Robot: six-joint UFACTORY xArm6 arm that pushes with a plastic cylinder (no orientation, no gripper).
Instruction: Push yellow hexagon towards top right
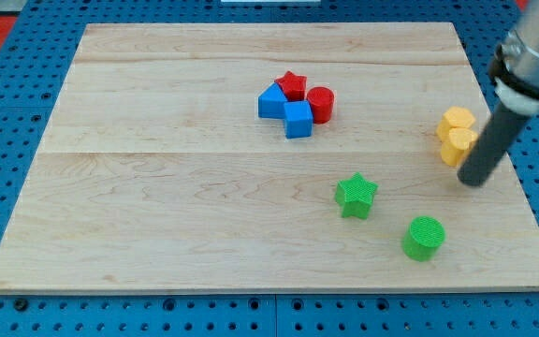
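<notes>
The rod's tip (473,182) rests on the counter (157,206) below and slightly right of the yellow hexagon (458,147). The arm carries no gripper, only this rod.

Yellow hexagon (458,120) has open board toward the top left, nothing in the way. My tip (473,182) sits at its lower right, w/ another yellow block (457,146) touching between. Green star (356,195) & green cylinder (424,236) are well below.
</notes>
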